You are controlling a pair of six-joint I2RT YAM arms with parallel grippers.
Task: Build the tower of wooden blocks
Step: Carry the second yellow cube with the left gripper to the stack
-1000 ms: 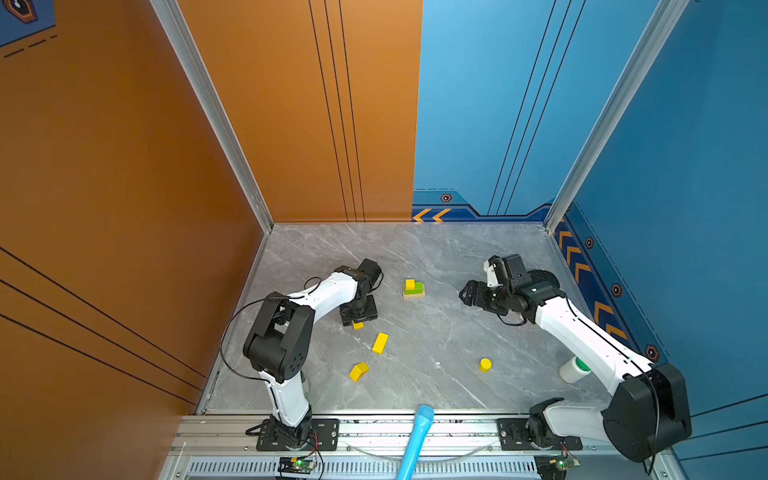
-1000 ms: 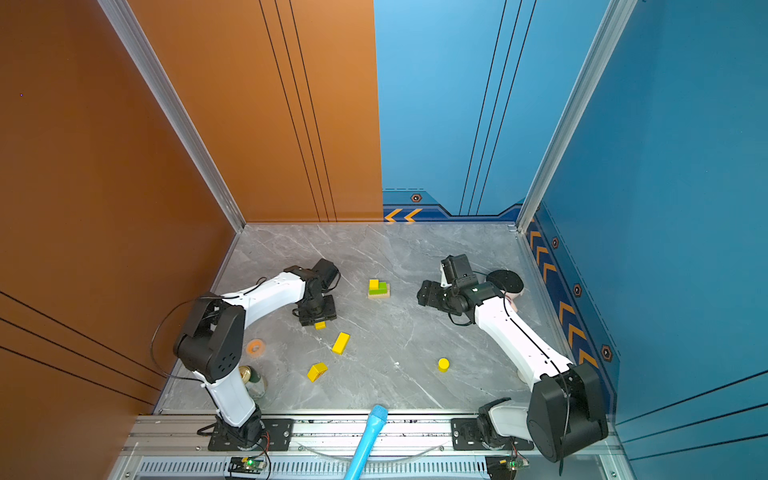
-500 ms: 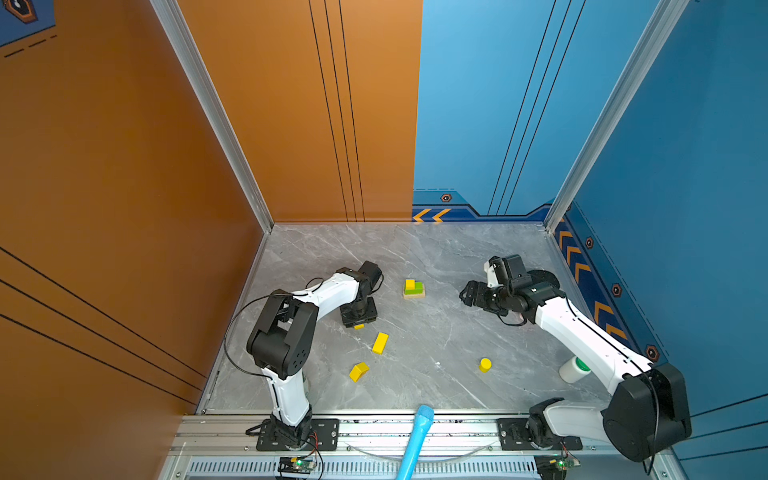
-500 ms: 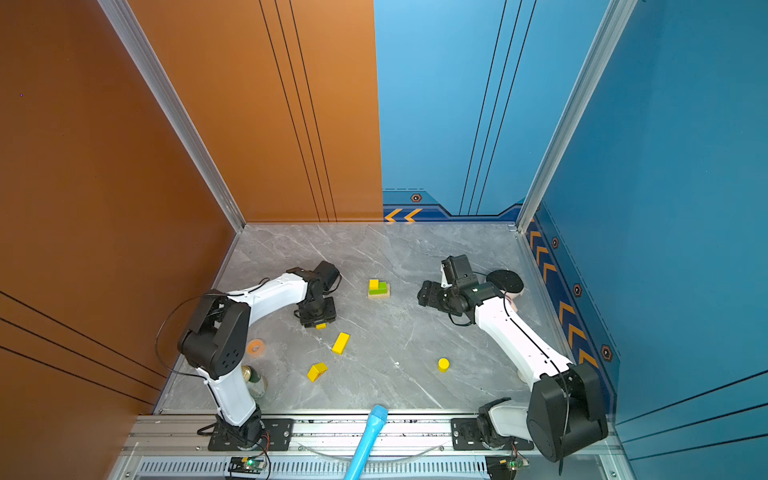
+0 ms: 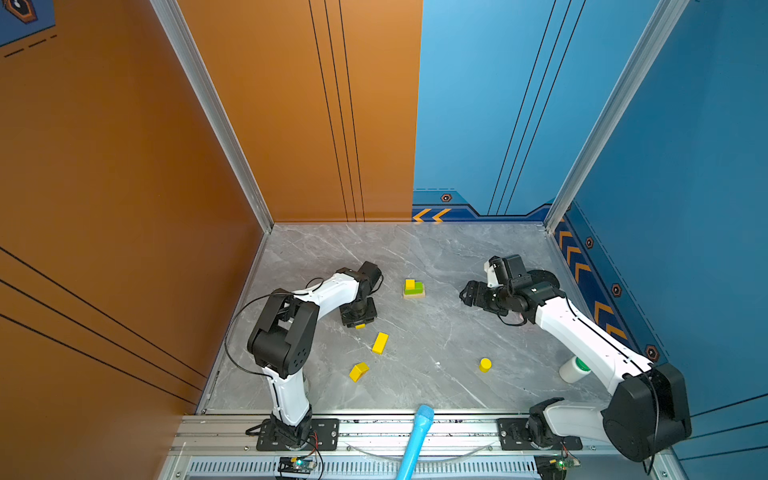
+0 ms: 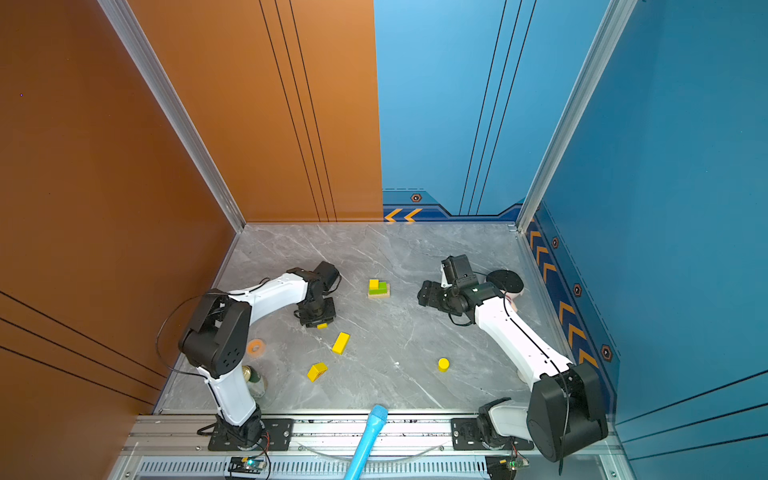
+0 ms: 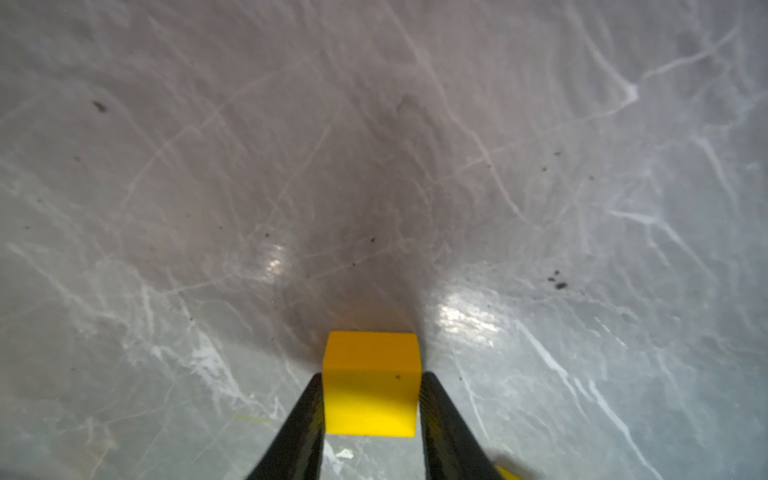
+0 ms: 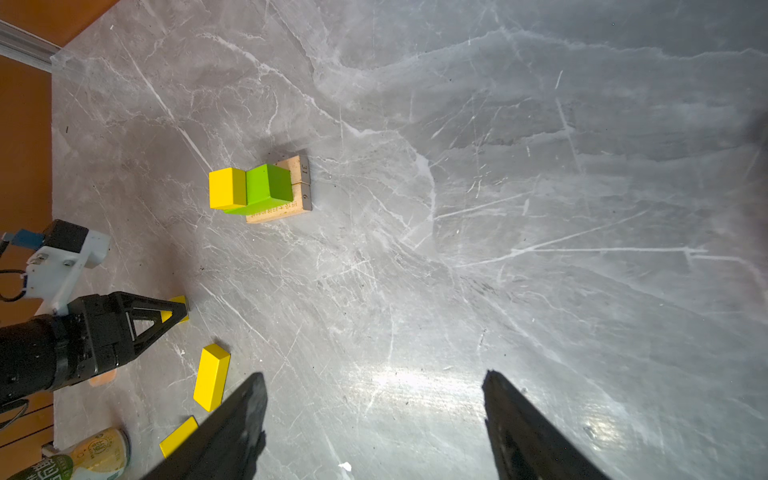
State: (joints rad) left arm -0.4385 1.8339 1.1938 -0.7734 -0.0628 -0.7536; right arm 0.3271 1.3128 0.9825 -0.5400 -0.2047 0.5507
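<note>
The tower [image 5: 413, 288] [image 6: 378, 287] [image 8: 259, 189] is a yellow cube on a green bar on two tan planks, at mid table. My left gripper [image 5: 360, 325] [image 7: 371, 378] points down at the table, its fingers pressed against both sides of a yellow cube [image 7: 371, 353]. A yellow bar [image 5: 380, 343] [image 8: 211, 376], a roof-shaped piece [image 5: 358, 371] and a yellow cylinder [image 5: 485, 364] lie loose nearer the front. My right gripper [image 5: 467, 293] [image 8: 372, 382] hovers open and empty to the right of the tower.
A white bottle with a green cap [image 5: 574, 368] stands by the right arm. A drink can [image 6: 253, 380] and an orange ring [image 6: 256, 347] sit near the left arm's base. A black disc [image 6: 504, 280] lies at the right wall. A blue tube [image 5: 415, 440] crosses the front rail.
My left gripper's fingers have narrowed onto the yellow cube. The right arm has not moved.
</note>
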